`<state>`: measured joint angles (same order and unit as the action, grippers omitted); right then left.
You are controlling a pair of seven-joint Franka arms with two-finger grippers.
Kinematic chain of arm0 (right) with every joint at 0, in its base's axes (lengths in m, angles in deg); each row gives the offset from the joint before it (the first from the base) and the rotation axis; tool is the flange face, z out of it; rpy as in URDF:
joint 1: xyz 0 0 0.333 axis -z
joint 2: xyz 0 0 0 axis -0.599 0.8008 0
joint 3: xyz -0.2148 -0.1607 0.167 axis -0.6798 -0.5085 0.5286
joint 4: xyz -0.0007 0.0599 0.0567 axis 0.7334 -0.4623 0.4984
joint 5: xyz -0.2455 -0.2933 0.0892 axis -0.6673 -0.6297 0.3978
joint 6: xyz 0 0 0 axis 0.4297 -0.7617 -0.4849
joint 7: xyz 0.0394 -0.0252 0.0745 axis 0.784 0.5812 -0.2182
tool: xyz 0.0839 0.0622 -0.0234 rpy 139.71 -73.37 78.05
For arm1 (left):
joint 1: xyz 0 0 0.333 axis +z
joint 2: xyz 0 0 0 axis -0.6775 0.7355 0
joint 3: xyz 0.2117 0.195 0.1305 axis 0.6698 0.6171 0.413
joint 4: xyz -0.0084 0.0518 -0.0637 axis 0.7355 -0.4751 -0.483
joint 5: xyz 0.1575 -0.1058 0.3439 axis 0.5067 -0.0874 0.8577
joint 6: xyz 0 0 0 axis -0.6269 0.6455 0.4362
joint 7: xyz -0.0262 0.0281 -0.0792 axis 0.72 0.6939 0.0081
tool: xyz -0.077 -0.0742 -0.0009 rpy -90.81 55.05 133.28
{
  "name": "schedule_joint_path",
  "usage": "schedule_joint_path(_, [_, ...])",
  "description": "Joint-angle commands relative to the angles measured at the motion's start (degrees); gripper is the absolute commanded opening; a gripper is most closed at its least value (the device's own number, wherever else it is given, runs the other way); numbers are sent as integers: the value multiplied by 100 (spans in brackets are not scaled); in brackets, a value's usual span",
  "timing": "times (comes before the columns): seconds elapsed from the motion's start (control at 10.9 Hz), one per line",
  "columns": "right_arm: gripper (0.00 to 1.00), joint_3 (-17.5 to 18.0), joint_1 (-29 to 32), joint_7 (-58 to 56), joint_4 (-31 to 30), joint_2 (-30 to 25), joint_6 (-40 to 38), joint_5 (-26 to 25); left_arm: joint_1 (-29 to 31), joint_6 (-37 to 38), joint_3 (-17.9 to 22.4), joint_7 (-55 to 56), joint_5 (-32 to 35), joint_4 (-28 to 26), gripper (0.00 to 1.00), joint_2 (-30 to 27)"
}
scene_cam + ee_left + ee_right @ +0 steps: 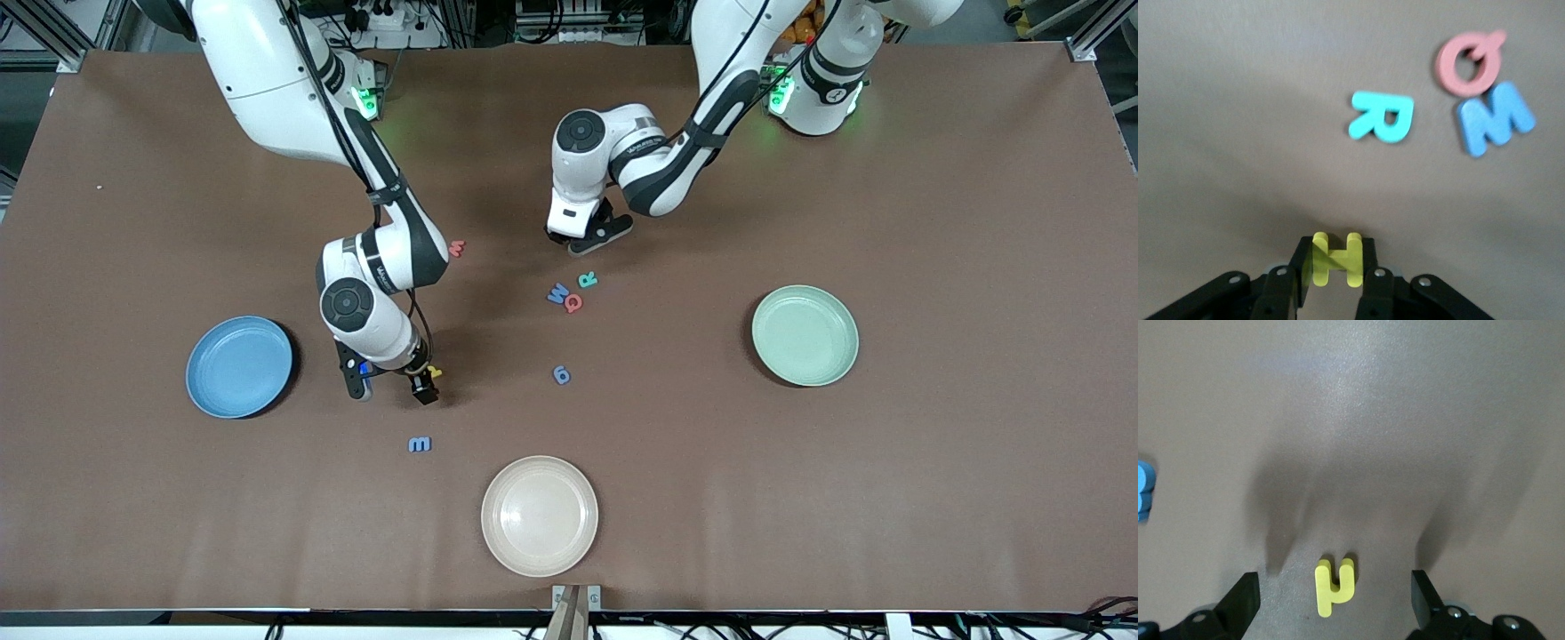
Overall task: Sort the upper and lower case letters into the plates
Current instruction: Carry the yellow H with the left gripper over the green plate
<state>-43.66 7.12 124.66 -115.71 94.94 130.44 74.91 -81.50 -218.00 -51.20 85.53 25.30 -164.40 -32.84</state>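
We see the 3 round plates on the brown tabletop [889,498]: the sky-blue plate [238,366] toward the right arm's end, the mint-green plate [805,335] toward the left arm's end, the cream plate near the table edge opposite the arms. The left end effector [1330,267] is clamped on a yellow foam letter H [1336,259]. The right end effector [1335,600] stands spread apart around a small yellow foam letter [1333,585].

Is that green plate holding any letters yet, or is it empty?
Empty. The mint green plate shows only its bare inside in the front view; the loose letters lie on the table.
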Motion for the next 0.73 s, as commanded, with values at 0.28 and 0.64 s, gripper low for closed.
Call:
schedule_joint_path(0.28, [100, -90, -144, 105, 148, 199, 162, 106, 780, 846, -96, -1632, -406, -140, 0, -972])
schedule_joint_path(0.64, [0, -99, -144, 88, 148, 191, 162, 36, 2089, 1771, -52, -4604, -786, -272, 0, -1509])
